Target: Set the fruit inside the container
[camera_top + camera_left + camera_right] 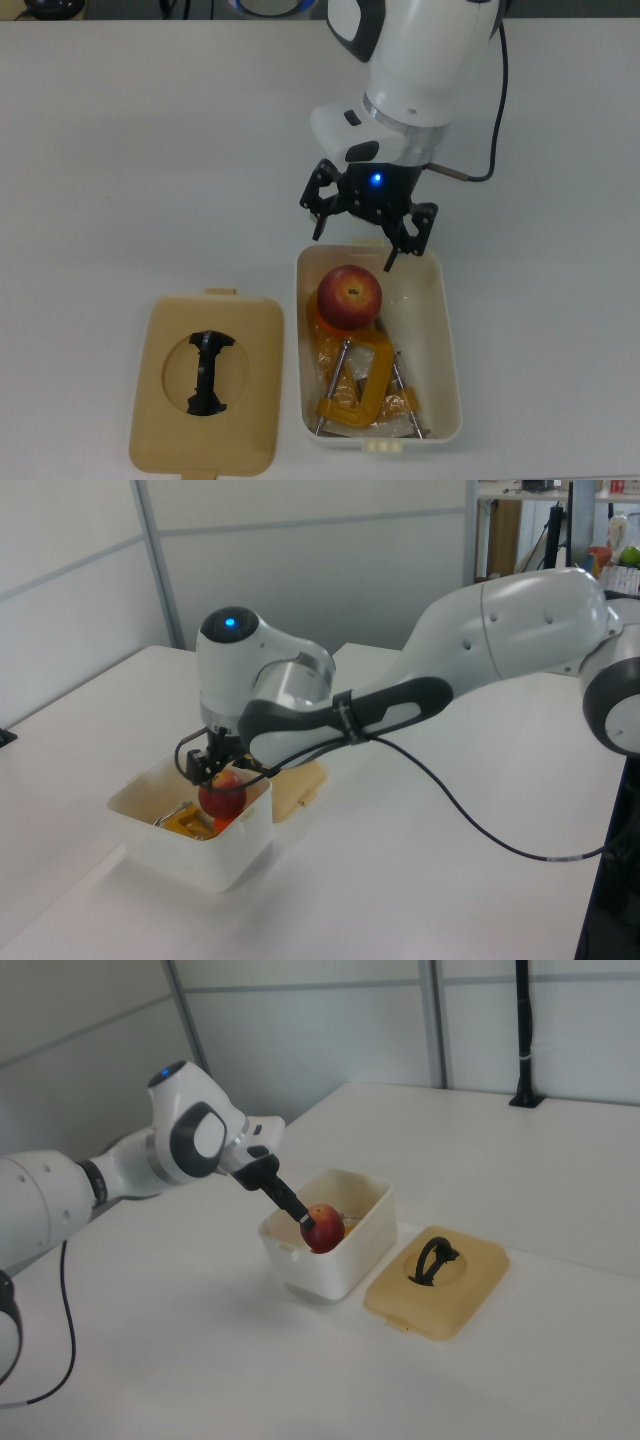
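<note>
The claw [369,232] hangs over the far short wall of the container [447,340], its two black fingers spread wide with nothing between them. The apple [350,295] sits just below, free of the fingers in the top view, resting inside the tub on top of the mandarin [317,321], of which only a thin orange sliver shows at the apple's lower edge toward the top view's left. In the right view the near fingertip overlaps the apple [324,1228], so from there I cannot tell whether it touches.

The rest of the tub is taken up by a yellow-orange clamp [362,388] lying toward the end nearest the top view's bottom, its metal rods running up beside the fruit. The apple sits against the wall on the top view's left; the floor on the top view's right of it looks bare.

The tan lid [250,400] lies flat on the white worktop [120,150] just beside the container, on the top view's left, apart from it by a narrow strip. Around both there is wide open worktop on every side.

The left view shows the arm's white bulk reaching in from the left view's right, and the apple [222,795] low between the tub [190,865] walls; the lid [300,785] there is mostly hidden behind the arm. The right view alone shows the lid's black handle [432,1258] standing up as an arch.
</note>
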`<move>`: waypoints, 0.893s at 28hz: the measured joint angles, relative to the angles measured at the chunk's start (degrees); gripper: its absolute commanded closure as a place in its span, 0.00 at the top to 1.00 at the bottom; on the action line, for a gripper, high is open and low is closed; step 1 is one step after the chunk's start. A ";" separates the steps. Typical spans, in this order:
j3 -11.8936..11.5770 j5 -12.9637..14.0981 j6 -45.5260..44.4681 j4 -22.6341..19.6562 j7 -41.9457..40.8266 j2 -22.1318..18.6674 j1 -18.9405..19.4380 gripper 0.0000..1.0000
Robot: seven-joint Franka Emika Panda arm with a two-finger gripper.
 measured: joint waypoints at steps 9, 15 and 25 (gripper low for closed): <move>-1.58 9.72 -22.32 -1.25 -24.37 -8.76 -0.70 1.00; -3.89 10.32 -29.14 -2.50 -33.46 -13.18 -1.17 1.00; -5.11 11.65 -30.46 -3.79 -36.01 -15.98 -1.89 1.00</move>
